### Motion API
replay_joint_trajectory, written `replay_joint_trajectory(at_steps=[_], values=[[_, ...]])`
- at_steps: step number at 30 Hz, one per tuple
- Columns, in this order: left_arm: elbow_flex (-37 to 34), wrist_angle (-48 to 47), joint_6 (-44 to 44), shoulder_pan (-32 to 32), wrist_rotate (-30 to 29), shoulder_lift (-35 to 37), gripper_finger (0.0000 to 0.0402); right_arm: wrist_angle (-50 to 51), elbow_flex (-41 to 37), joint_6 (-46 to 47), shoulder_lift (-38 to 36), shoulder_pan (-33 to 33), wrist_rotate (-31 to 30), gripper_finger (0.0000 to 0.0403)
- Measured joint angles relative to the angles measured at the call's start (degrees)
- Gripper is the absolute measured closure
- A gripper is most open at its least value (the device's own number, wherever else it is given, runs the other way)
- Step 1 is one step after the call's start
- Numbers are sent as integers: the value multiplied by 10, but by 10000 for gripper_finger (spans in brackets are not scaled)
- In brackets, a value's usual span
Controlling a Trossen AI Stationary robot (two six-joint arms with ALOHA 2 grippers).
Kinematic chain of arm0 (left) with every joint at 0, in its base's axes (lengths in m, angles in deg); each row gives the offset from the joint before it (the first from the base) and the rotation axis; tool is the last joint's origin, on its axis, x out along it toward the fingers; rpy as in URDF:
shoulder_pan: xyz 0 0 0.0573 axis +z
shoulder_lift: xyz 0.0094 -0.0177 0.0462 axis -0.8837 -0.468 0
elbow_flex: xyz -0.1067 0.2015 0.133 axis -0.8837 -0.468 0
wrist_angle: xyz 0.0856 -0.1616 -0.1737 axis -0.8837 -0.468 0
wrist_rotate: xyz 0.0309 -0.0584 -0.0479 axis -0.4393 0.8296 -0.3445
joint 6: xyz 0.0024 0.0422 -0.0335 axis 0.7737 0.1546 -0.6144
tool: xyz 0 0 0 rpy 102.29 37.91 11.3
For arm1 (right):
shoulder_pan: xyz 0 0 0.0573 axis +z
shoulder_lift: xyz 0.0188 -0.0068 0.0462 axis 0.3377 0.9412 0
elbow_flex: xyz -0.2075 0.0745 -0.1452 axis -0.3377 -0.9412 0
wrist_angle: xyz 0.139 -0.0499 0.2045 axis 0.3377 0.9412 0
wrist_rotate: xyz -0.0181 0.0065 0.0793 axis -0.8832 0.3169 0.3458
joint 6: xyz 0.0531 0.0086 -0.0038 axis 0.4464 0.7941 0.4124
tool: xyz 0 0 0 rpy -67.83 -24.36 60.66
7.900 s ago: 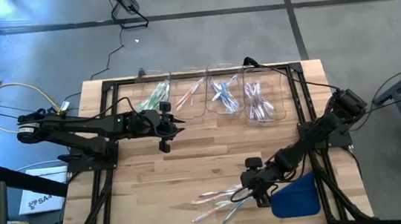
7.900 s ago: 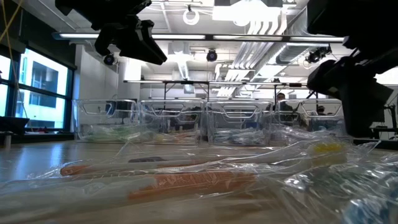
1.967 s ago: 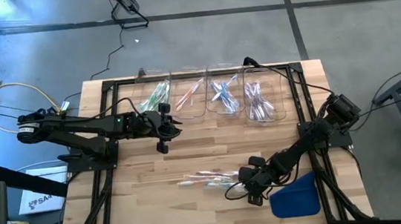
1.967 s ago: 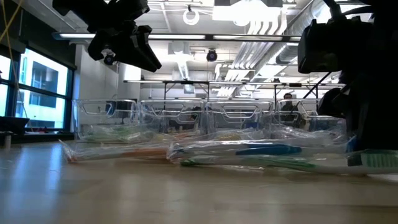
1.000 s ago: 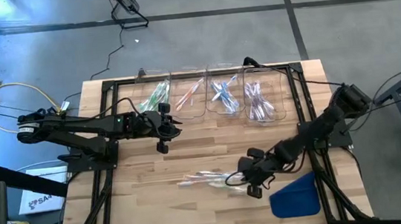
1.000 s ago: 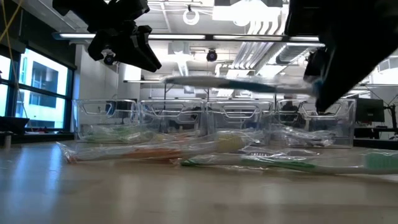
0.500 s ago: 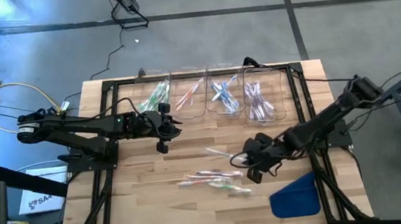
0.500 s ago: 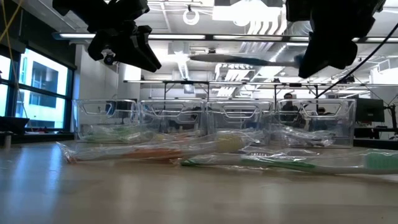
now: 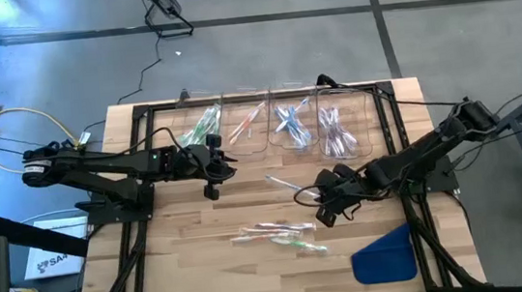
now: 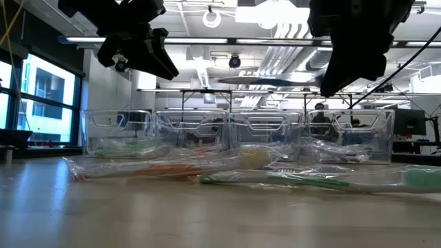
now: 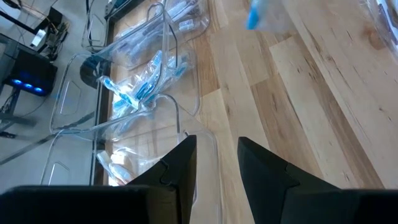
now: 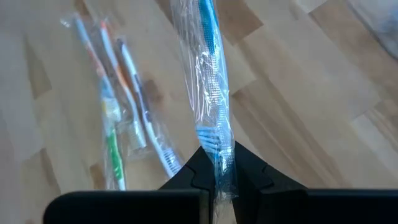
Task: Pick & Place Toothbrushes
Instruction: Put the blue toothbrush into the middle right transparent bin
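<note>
Wooden table [image 9: 187, 270] carries four clear bins [image 9: 278, 125] along its 12 o'clock edge, with toothbrushes inside. Left gripper [image 9: 227, 161] hovers near the leftmost bin, fingers apart, holding nothing. Right gripper [image 9: 317, 196] is clamped on a wrapped blue toothbrush [image 12: 208, 56], lifted. Loose toothbrushes [image 9: 275, 232] lie at its 7 o'clock.

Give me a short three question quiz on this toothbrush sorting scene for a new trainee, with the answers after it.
1. True or false: the right gripper is shut on a wrapped blue toothbrush.
2. How many clear bins stand in the row at the table's far edge?
3. Where is the left gripper? A. over the loose toothbrushes B. near the green bin C. on the blue cloth

Key: 1 true; 2 four; 3 B.
</note>
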Motion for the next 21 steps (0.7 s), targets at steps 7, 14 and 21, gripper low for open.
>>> replay_joint_trajectory(at_steps=[7,14,21], values=[[0,0,0,0,0,0,288,0,0,-5,0,-24,-2,383],[0,0,28,0,0,0,288,-1,0,-44,0,-48,-2,383],[0,0,30,0,0,0,288,-1,0,-53,0,-76,-2,384]])
